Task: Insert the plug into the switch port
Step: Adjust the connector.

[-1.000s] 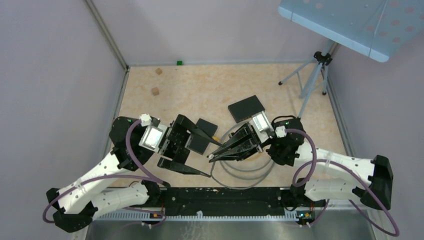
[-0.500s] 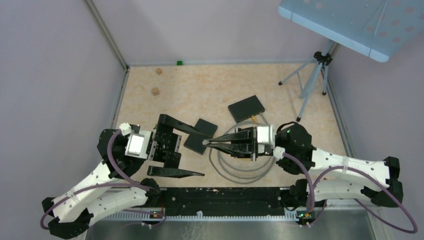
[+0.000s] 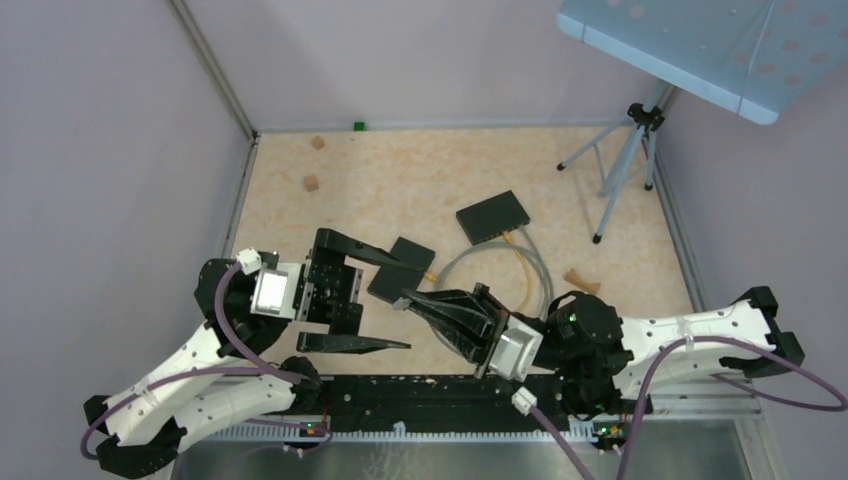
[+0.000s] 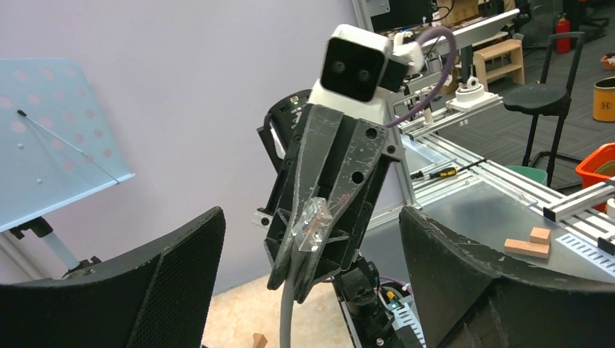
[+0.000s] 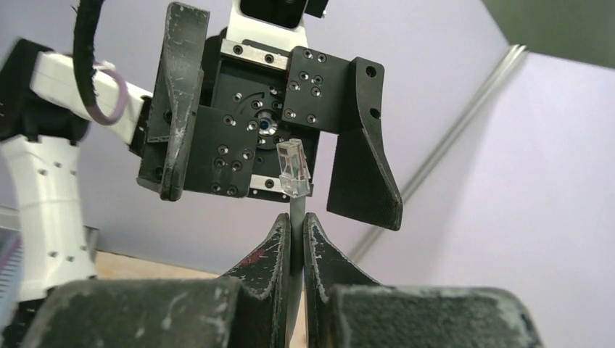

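Observation:
The black switch (image 3: 493, 216) lies flat at mid-table, with a grey cable (image 3: 535, 270) running from its near side. My right gripper (image 3: 408, 297) is shut on the cable's free end. In the right wrist view the clear plug (image 5: 294, 168) stands just above the closed right gripper (image 5: 297, 217). My left gripper (image 3: 400, 305) is open and empty, and faces the right gripper. In the left wrist view the plug (image 4: 315, 223) sits between the wide-apart fingers of the left gripper (image 4: 312, 217), held some way off, not touching them.
One small black box lies by the left gripper's upper finger. Wooden blocks lie at the far left (image 3: 311, 183) and the right (image 3: 578, 280). A tripod (image 3: 620, 170) carrying a blue perforated board (image 3: 700, 40) stands at the far right.
My right arm has swung back toward the near edge, the cable still lying coiled on the table; its gripper now points up-left. My left arm drew back a second ago and has since held still.

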{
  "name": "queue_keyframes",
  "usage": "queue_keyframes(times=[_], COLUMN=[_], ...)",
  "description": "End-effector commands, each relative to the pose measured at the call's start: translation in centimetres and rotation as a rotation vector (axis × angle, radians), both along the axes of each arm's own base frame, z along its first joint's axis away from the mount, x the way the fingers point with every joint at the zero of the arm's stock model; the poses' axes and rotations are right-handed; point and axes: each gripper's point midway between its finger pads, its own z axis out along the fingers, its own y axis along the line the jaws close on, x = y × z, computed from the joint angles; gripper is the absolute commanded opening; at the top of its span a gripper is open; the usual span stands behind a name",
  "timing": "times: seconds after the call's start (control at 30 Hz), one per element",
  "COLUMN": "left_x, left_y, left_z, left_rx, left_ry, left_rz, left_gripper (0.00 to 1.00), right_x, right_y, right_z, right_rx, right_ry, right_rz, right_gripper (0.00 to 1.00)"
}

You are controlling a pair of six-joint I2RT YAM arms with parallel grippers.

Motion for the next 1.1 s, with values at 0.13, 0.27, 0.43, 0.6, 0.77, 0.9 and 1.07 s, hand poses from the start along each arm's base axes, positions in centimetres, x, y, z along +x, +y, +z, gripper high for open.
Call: queue_keyframes(times=[0.13,0.27,0.43,0.6,0.77,0.9,1.07], left_x=[-1.2,-1.5,-1.8,-1.8,-1.8,-1.8,-1.8], left_y=[0.9,1.2,1.6,1.8,1.8,1.9,2.0], left_z=[0.5,0.5,0.4,0.2,0.2,0.2,0.3], left_rx=[-0.030,-0.033,-0.038,-0.042,-0.042,-0.043,-0.047], left_ry=[-0.062,-0.067,-0.066,-0.065,-0.065,-0.064,-0.064], left_rz=[-0.035,-0.038,-0.035,-0.028,-0.025,-0.023,-0.018], left_gripper=[0.91,0.91,0.91,0.91,0.91,0.91,0.91], right_x=[0.9,0.8,0.7,0.6,0.5,0.4,0.3], right_y=[-1.3,-1.7,-1.6,-1.7,-1.5,-1.4,-1.4], right_z=[2.1,2.3,2.4,2.9,3.1,3.3,3.3], right_rx=[0.074,0.086,0.077,0.073,0.045,0.044,0.034], right_ry=[-0.230,-0.329,-0.434,-0.492,-0.562,-0.608,-0.648], right_rz=[-0.321,-0.427,-0.546,-0.620,-0.676,-0.721,-0.752], right_gripper=[0.00,0.00,0.00,0.00,0.00,0.00,0.00])
